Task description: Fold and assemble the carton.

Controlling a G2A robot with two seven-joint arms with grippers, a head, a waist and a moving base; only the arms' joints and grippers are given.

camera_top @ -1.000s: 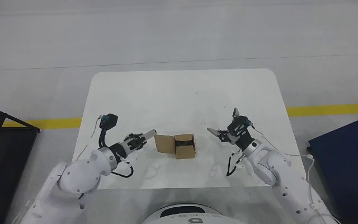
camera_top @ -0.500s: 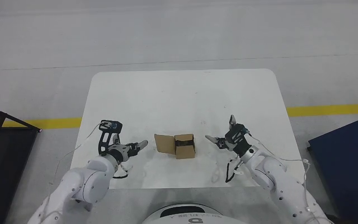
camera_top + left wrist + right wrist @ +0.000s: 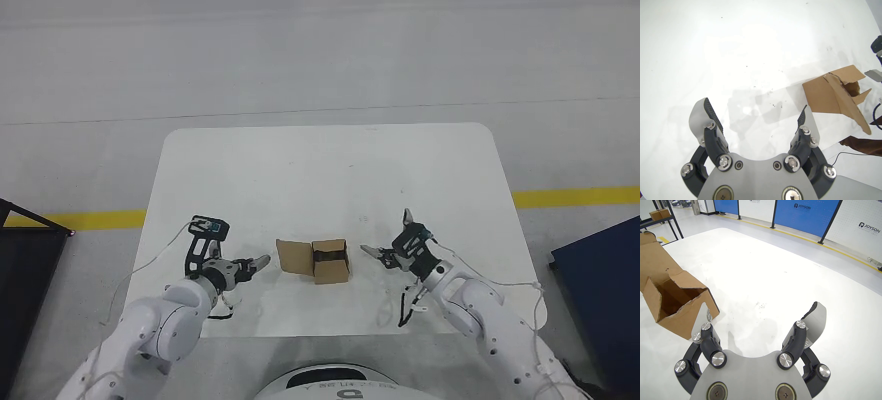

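A small brown carton lies on its side near the front middle of the white table, one end open with ragged flaps. My left gripper hovers open just left of the carton, holding nothing. In the left wrist view the carton sits beyond my open left gripper. My right gripper stands open a short way right of the carton, empty. The right wrist view looks into the carton's open end; one fingertip is close beside its corner, and the right gripper is apart from it.
The table's front edge runs just behind both arms. A dark rack stands off the table's left side and a blue object off its right. A yellow floor line passes behind the table.
My left gripper pulled back from the carton's left end toward the table's front left. My right gripper shifted slightly left toward the carton. The carton stayed put.
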